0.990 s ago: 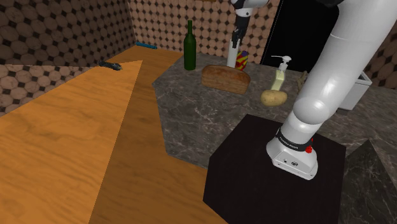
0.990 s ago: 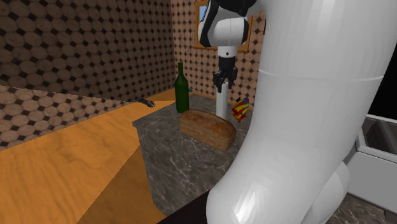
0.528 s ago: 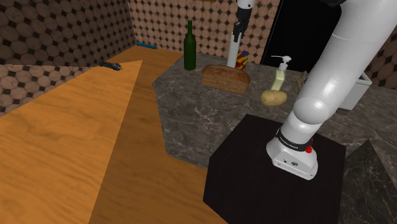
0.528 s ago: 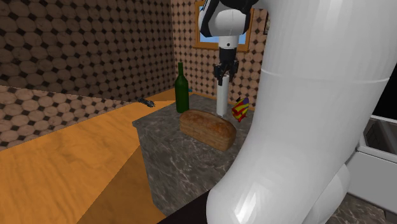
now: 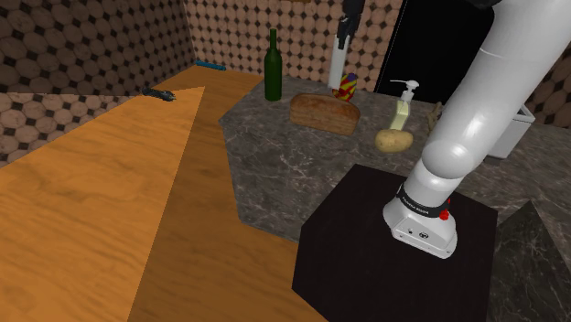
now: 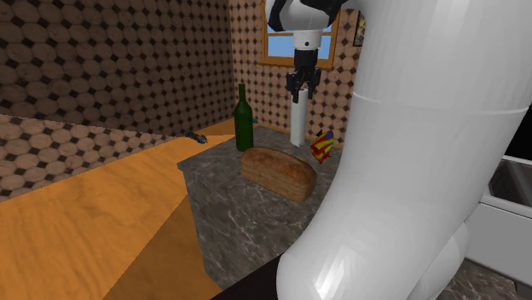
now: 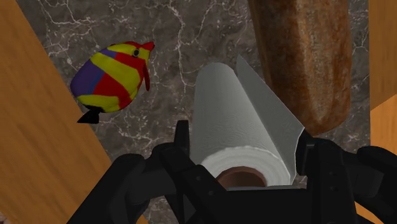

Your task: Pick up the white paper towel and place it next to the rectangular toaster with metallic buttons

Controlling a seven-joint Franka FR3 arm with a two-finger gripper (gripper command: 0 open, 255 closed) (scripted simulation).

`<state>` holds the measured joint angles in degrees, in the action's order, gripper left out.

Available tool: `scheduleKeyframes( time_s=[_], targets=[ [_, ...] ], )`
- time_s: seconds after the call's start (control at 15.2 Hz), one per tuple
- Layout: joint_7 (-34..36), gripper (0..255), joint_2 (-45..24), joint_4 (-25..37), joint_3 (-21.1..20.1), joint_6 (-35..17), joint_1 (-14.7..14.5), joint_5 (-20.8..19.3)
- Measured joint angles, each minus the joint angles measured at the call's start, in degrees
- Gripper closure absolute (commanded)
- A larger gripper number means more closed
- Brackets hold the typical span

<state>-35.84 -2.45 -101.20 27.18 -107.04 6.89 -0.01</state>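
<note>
The 2 fingers point(image 7: 182, 146) squeeze the top of the white paper towel point(image 7: 245, 121) between them. It hangs higher over the surface point(image 6: 247, 204) than before.

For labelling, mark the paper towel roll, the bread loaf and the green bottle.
paper towel roll point(image 7: 238, 114), wrist view, white side.
bread loaf point(image 5: 325, 112), shoulder view, crust middle.
green bottle point(image 5: 273, 82), shoulder view, body.
</note>
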Motion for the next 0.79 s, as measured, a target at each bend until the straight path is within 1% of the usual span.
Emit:
scheduleKeyframes(
  time_s=[0.79],
  targets=[
    [-0.61,255,-0.94,10.29,0.26,9.45,0.35,0.49]
  ],
)
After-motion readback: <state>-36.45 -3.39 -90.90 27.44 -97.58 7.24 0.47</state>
